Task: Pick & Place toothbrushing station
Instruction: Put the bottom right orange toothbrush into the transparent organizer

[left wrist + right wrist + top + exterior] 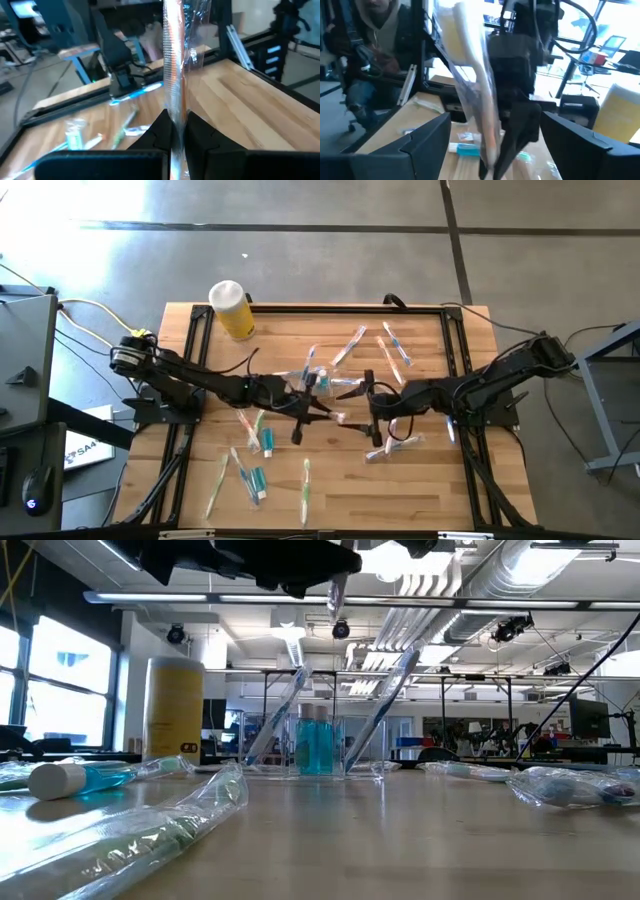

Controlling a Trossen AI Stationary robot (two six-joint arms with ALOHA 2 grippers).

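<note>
A clear container stands mid-table; the low view shows teal-ended tubes and two toothbrushes leaning in it. My left gripper is just near of it, shut on a wrapped orange-handled toothbrush, which also shows in the right wrist view and below the gripper in the low view. My right gripper is open to its right, facing the left gripper. Its fingers stand wide on either side of the toothbrush without touching it. My left gripper pinches the wrapped toothbrush's shaft between its two fingers, wrapper included. The brush stands upright across the line of the fingers and sticks out above and below them. It is lifted clear of the table.
A yellow bottle with a white cap stands at the far left. Loose wrapped toothbrushes and tubes lie at the near left, far right and by the right gripper. Black frame rails edge the board. A person sits beyond the table.
</note>
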